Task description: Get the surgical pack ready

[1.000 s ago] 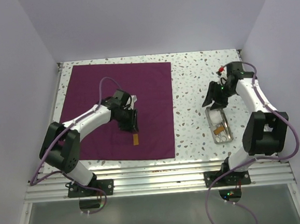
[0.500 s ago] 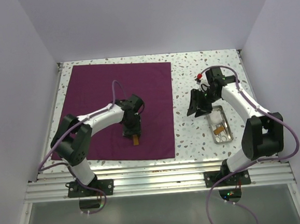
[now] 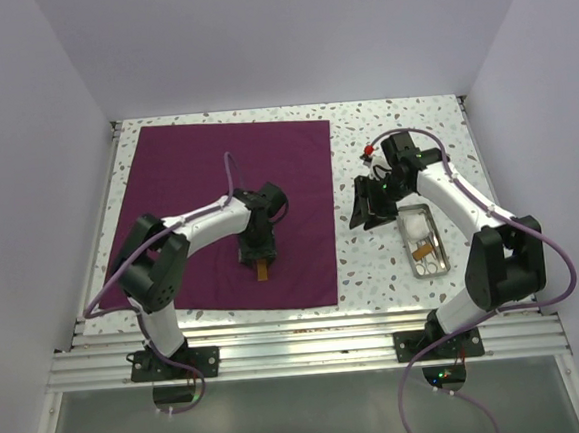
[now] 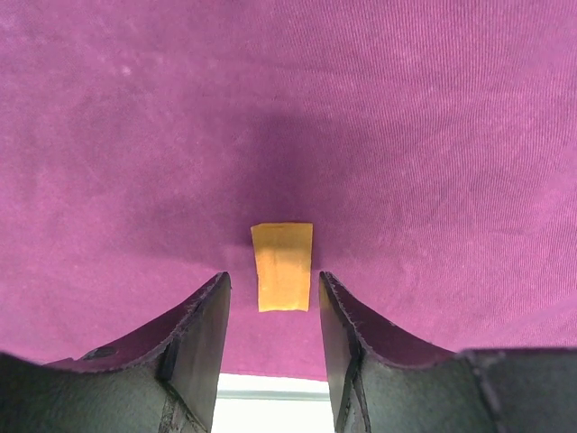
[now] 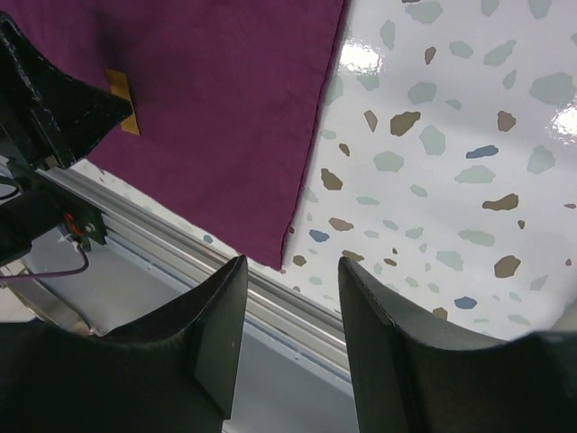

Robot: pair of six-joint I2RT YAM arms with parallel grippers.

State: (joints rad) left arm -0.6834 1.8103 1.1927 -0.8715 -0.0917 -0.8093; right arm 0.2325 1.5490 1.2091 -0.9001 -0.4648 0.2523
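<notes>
The surgical pack is a plum-purple cloth (image 3: 179, 215) spread flat as a large square on the left of the table. A small orange strip (image 3: 263, 271) lies on its near part. My left gripper (image 3: 257, 249) hangs just above the cloth, pointing almost straight down. In the left wrist view it (image 4: 273, 290) is open, with the orange strip (image 4: 282, 266) lying flat just ahead of its tips and untouched. My right gripper (image 3: 362, 209) hovers open and empty over bare table, right of the cloth's edge (image 5: 311, 162). Its fingertips (image 5: 230, 280) hold nothing.
A small silver metal tray (image 3: 423, 242) with instruments and a white item sits right of the right gripper. An aluminium rail (image 3: 298, 321) runs along the table's near edge. White walls close in the left, back and right sides.
The right arm has swung left, away from over the tray toward the cloth's right edge. The left arm has shifted its elbow inward, its gripper staying over the orange strip.
</notes>
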